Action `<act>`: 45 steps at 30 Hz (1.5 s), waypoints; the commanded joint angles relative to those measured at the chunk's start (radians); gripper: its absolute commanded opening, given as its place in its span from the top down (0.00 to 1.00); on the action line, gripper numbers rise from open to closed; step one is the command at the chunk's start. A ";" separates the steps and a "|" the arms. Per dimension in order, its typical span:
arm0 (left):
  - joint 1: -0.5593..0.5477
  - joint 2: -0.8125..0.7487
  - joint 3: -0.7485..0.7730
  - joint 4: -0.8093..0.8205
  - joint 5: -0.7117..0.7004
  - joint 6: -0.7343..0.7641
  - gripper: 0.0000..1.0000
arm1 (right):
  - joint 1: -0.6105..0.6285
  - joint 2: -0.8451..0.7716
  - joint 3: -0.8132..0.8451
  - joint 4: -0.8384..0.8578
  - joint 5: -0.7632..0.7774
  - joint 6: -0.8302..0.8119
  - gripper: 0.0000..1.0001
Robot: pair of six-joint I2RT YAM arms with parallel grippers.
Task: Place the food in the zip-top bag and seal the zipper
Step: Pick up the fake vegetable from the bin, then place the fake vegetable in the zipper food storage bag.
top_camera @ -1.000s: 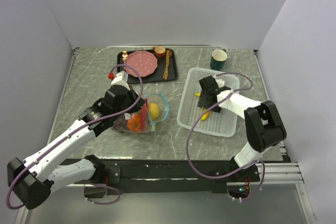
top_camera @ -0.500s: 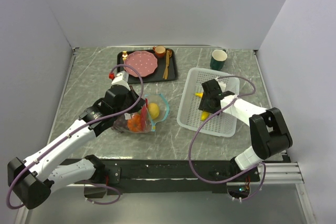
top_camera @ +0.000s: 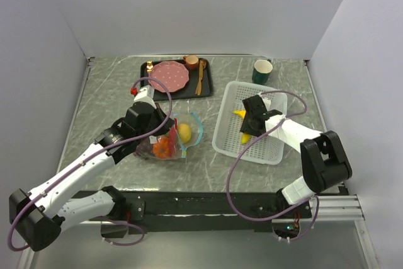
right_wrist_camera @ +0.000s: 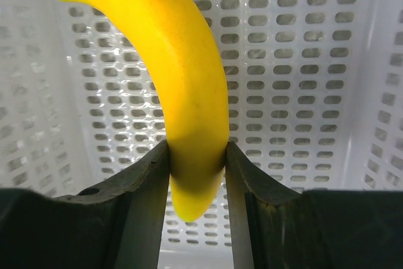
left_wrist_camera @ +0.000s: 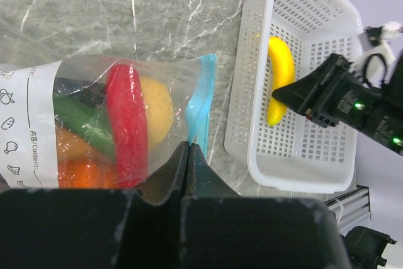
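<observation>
While the left gripper (left_wrist_camera: pixel 187 155) pinches the zip-top bag (left_wrist_camera: pixel 38 111) shut-jawed just beside its zipper (left_wrist_camera: pixel 200 102), the right gripper (right_wrist_camera: pixel 196 155) clamps the banana (right_wrist_camera: pixel 189 92) between its fingers inside the basket (right_wrist_camera: pixel 302 61), so the next move is probably lifting it across into the bag's mouth

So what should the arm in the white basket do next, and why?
Probably squeeze firmly and lift straight up. The right gripper has its fingers against both sides of the banana lying in the basket, while the left gripper pinches the zip-top bag by its edge, ready to receive it.
</observation>
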 commanded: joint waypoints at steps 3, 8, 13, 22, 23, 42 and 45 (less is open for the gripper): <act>-0.001 -0.014 0.000 0.027 0.008 0.010 0.99 | -0.007 -0.216 0.010 -0.031 0.092 -0.018 0.81; -0.003 0.003 0.005 0.040 0.030 0.012 0.99 | -0.007 -0.301 0.061 -0.108 0.045 -0.063 0.78; -0.003 0.010 0.008 0.050 0.030 0.008 0.99 | -0.006 -0.350 0.083 -0.099 -0.156 -0.124 0.88; -0.003 0.004 0.003 0.060 0.034 -0.008 0.99 | 0.059 -0.313 0.110 -0.086 -0.333 -0.149 0.89; -0.003 0.000 0.002 0.060 0.034 -0.010 0.99 | 0.067 -0.310 0.110 -0.085 -0.342 -0.153 0.89; -0.003 -0.020 -0.015 0.050 0.000 -0.007 0.99 | 0.268 -0.252 0.181 -0.141 -0.224 -0.138 0.89; -0.003 -0.011 -0.006 0.045 0.007 -0.002 0.99 | 0.268 -0.278 0.188 -0.177 -0.182 -0.150 0.89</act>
